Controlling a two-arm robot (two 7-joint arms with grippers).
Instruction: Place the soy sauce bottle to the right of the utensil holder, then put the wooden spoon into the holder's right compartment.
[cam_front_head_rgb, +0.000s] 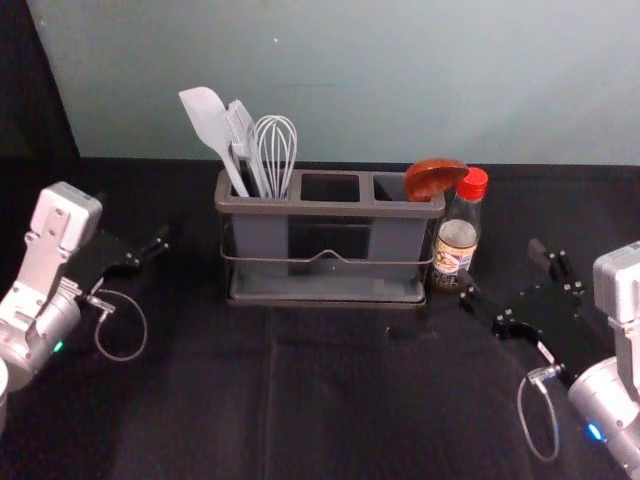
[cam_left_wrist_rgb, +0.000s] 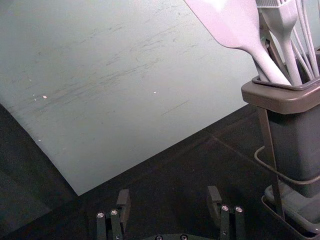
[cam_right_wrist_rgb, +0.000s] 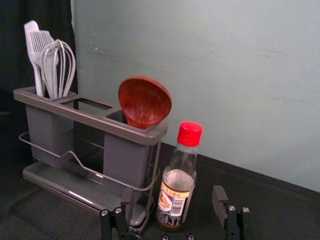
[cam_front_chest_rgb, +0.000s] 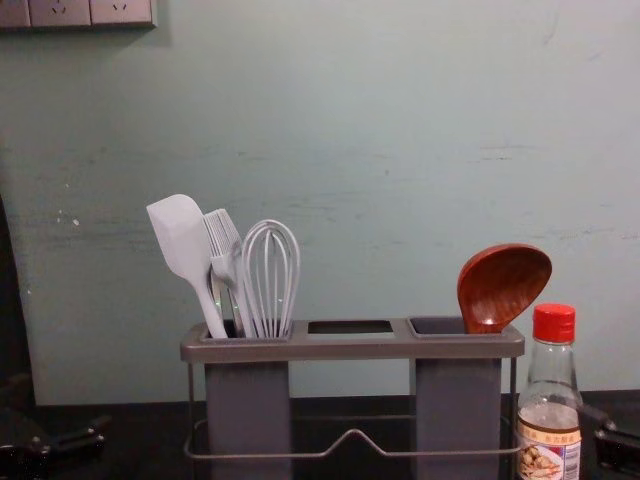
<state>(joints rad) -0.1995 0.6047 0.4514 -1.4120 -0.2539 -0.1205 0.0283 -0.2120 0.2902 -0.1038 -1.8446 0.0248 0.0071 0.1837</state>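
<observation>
And there's the wooden spoon (cam_front_head_rgb: 430, 180) in the right compartment of the holder (cam_front_head_rgb: 330, 208), soy sauce bottle (cam_front_head_rgb: 458, 235) just right! Right gripper (cam_front_head_rgb: 505, 270) near the bottle, jaws wide; left gripper (cam_front_head_rgb: 135, 228) off left, wide too.

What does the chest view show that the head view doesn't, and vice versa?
Chest, not head: wall sockets.
Head, not chest: the holder's base tray and a cable loop on each arm.
Both: utensil holder, wooden spoon in its right compartment, soy sauce bottle right of it, pale utensils in its left compartment, left gripper left of it, right gripper right of the bottle.
</observation>
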